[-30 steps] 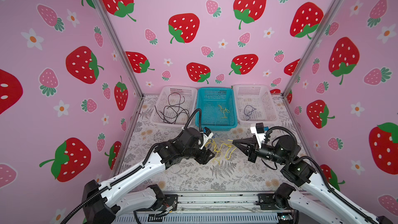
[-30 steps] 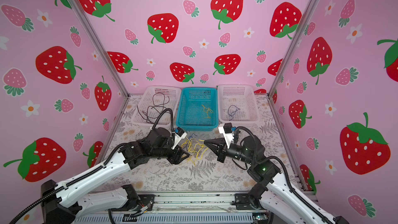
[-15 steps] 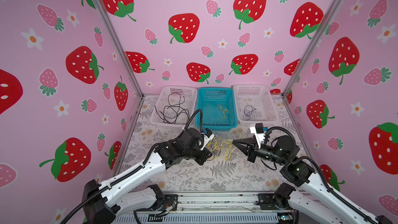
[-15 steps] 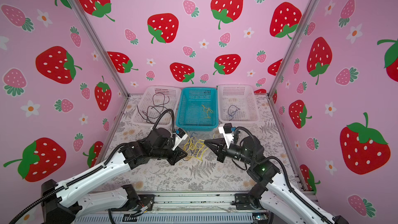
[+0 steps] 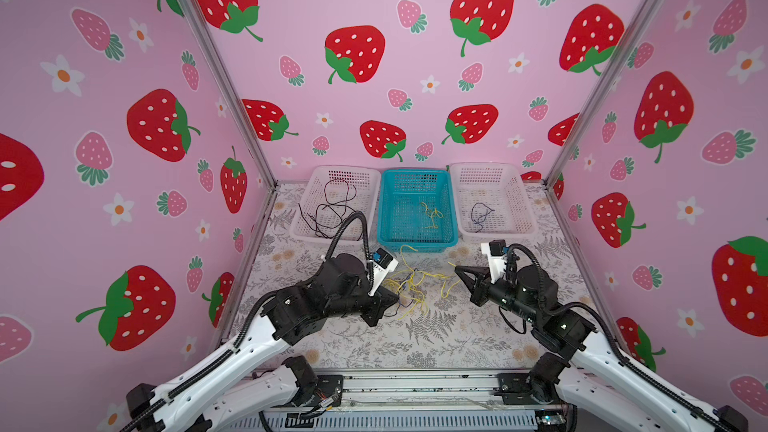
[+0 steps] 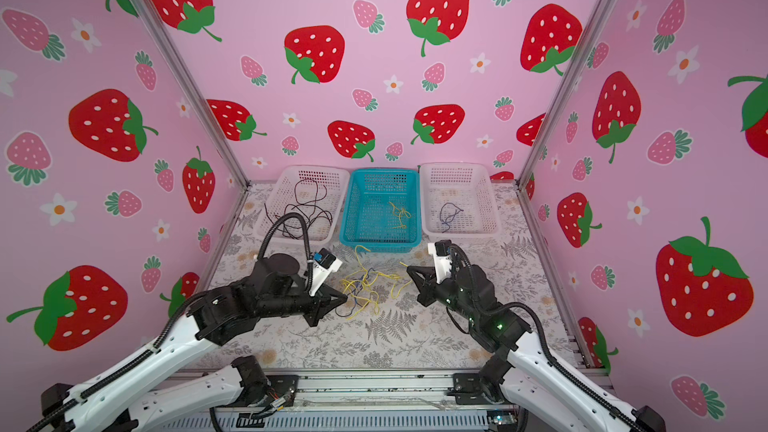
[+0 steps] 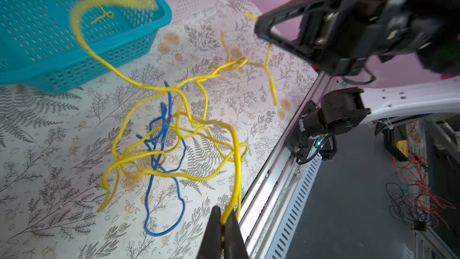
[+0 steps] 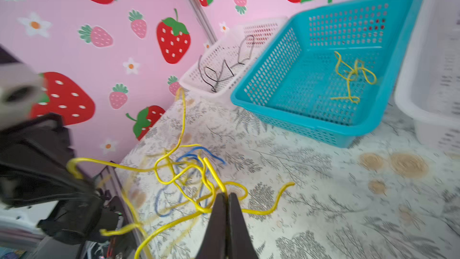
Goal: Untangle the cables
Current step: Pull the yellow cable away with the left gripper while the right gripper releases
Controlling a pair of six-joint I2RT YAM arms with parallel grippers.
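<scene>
Though some cables (image 5: 432,214) lie sorted, my left pincer (image 7: 223,218) and right pincer (image 8: 226,196) each clamp yellow wire (image 7: 235,170) in the tangle (image 5: 409,290) before the teal basket (image 5: 415,241).

Floral table (image 5: 415,347): left white basket (image 5: 345,169), teal basket (image 5: 415,245), right white basket (image 5: 484,168); cables (image 5: 409,284) centre.

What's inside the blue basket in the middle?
Inside the blue basket lies a small bunch of yellow cable, in loose loops on the mesh floor. Nothing else shows in there, and nothing covers any part of the floor.
</scene>
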